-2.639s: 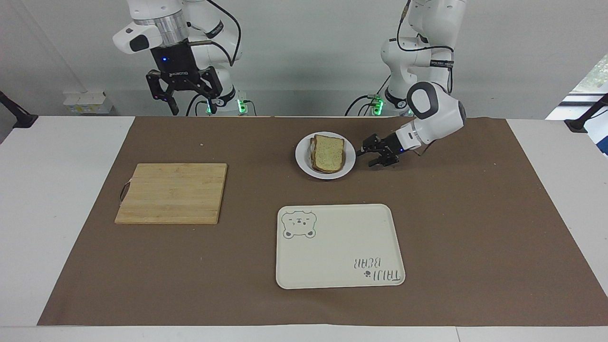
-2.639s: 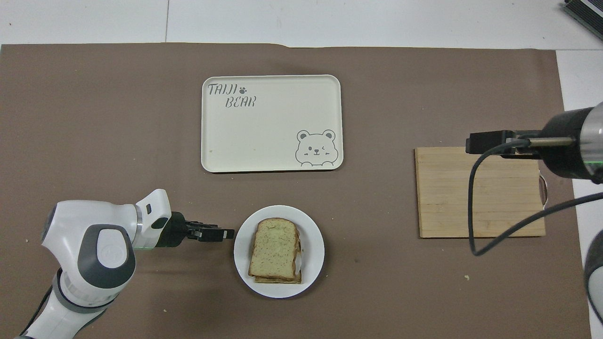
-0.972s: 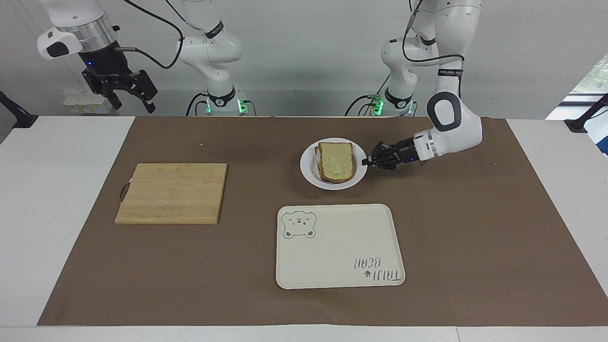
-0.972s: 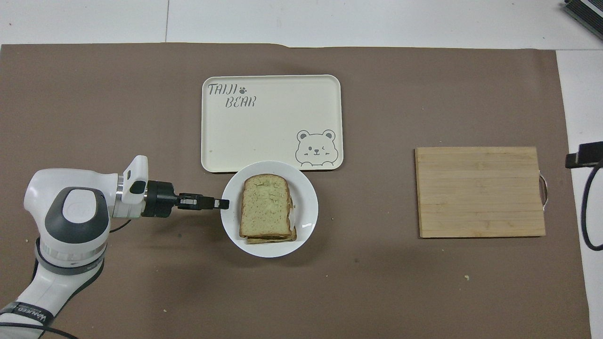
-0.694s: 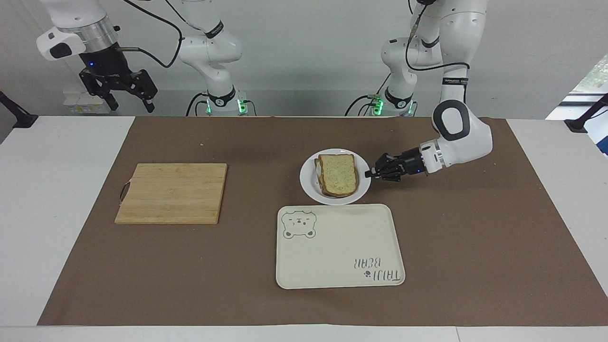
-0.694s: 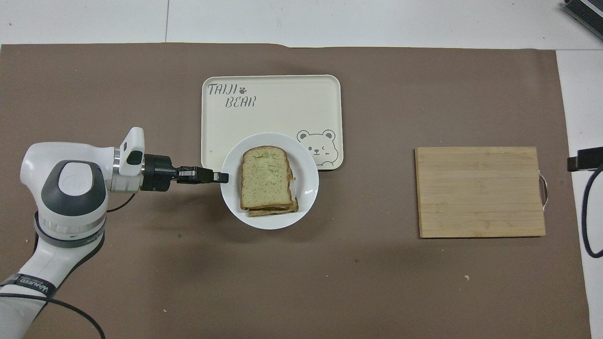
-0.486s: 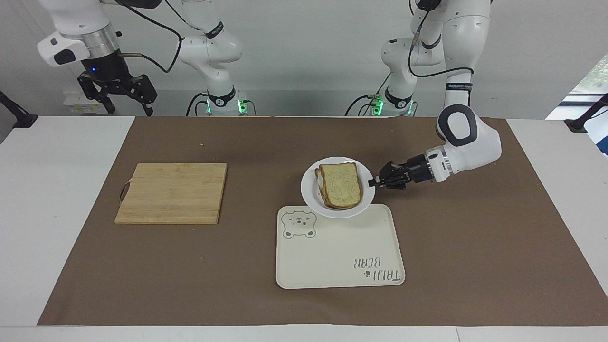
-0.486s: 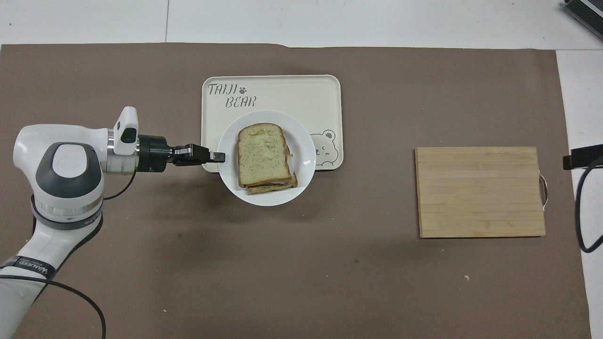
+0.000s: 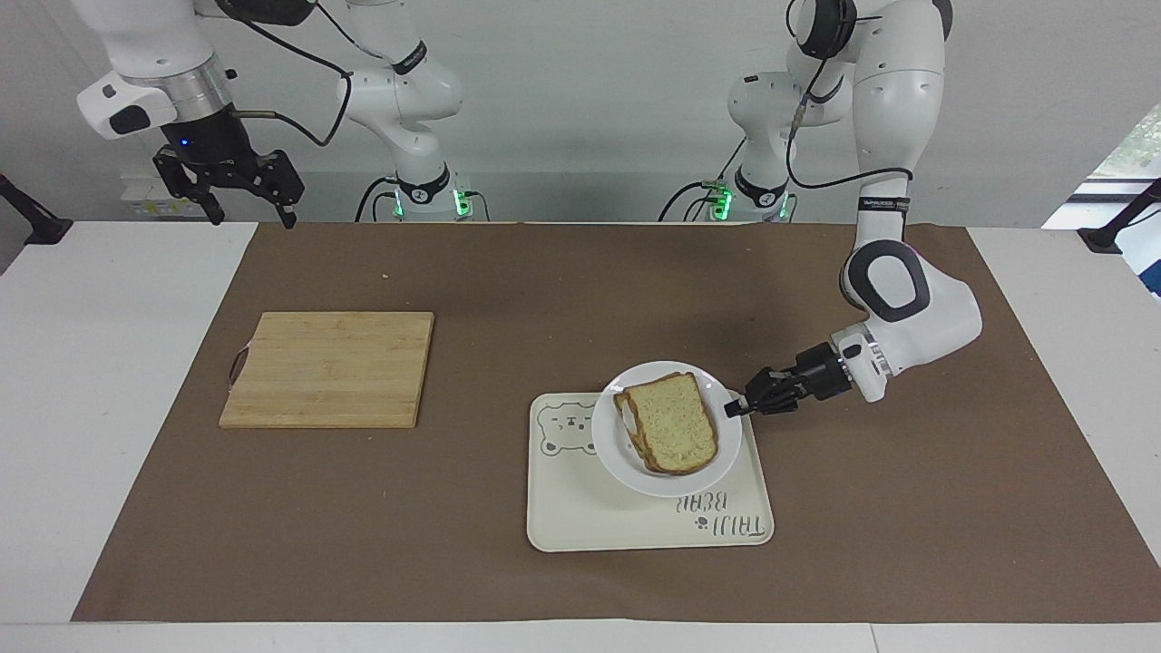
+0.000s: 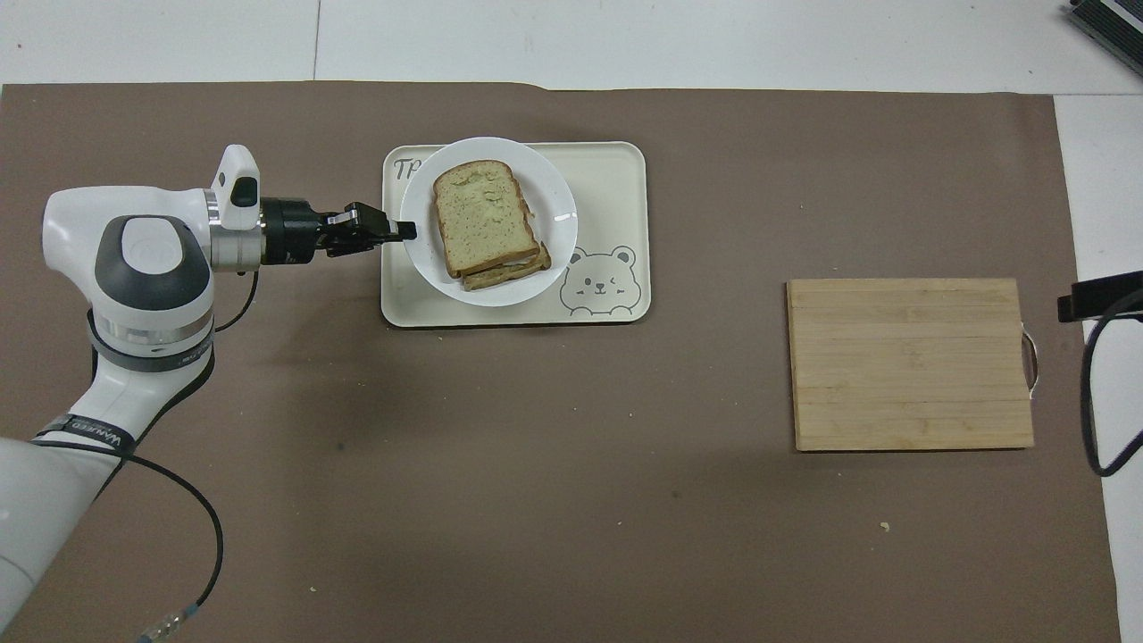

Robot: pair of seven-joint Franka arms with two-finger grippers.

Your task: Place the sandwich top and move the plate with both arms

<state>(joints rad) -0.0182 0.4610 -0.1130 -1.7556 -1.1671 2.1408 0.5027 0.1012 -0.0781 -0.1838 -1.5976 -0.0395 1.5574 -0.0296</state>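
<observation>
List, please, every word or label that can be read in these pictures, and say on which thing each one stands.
"TAIJI BEAR": printed on the cream tray, upside down in the facing view; in the overhead view the white plate covers all but "T".
"FRANKA": on the black band of the left arm; the last letters are unclear.
Black band on the left arm's upper part: too small to read.
</observation>
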